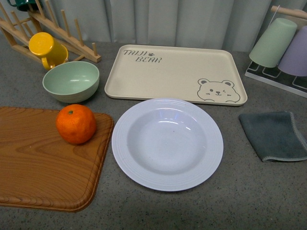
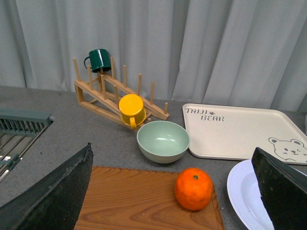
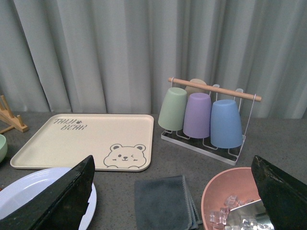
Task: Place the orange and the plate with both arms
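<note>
The orange (image 1: 76,123) sits on the right end of a wooden cutting board (image 1: 38,163). The white ribbed plate (image 1: 167,143) lies on the grey counter just right of the board. Neither arm shows in the front view. In the left wrist view the orange (image 2: 193,188) lies between my open left gripper's (image 2: 175,191) black fingers (image 2: 53,191), well ahead of them, and the plate's edge (image 2: 242,194) shows beside it. My right gripper (image 3: 175,196) is open and empty short of a grey cloth (image 3: 163,201); the plate's rim (image 3: 29,191) shows at one side.
A beige bear tray (image 1: 172,72) lies behind the plate. A pale green bowl (image 1: 71,80), a yellow mug (image 1: 47,49) and a wooden rack (image 1: 57,28) stand back left. The folded grey cloth (image 1: 276,134) and a cup rack (image 1: 283,48) are right. A pink bowl with ice (image 3: 230,206) shows in the right wrist view.
</note>
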Available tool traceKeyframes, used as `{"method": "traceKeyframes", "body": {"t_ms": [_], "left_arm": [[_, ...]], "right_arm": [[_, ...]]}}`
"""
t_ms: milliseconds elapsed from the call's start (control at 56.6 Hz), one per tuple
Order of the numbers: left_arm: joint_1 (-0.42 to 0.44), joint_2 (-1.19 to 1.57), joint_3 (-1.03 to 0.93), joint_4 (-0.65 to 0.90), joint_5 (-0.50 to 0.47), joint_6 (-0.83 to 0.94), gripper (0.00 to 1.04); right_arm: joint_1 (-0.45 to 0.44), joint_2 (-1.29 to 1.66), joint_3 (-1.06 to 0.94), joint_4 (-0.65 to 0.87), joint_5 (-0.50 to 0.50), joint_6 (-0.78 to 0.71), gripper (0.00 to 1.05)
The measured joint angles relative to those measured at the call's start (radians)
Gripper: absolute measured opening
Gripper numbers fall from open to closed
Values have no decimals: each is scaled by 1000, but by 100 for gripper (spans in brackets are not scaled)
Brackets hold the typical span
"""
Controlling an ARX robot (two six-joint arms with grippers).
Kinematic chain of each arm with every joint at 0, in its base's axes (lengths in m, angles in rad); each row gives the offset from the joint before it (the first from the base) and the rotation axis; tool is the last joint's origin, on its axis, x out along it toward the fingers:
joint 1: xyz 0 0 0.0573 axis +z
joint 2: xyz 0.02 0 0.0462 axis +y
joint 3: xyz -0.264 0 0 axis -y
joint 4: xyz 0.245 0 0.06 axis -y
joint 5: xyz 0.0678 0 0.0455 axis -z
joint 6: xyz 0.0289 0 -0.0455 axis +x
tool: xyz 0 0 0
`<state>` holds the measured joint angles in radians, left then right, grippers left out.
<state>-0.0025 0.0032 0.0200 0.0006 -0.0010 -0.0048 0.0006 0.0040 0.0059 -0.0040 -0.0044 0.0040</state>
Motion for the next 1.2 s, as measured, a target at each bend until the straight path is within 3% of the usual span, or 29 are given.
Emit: {"method": "traceKeyframes", "body": {"t_ms": [1202], "left_arm": [[0, 0, 0, 0, 0, 0, 98]], "right_arm": [[0, 0, 0, 0, 0, 0, 96]]}}
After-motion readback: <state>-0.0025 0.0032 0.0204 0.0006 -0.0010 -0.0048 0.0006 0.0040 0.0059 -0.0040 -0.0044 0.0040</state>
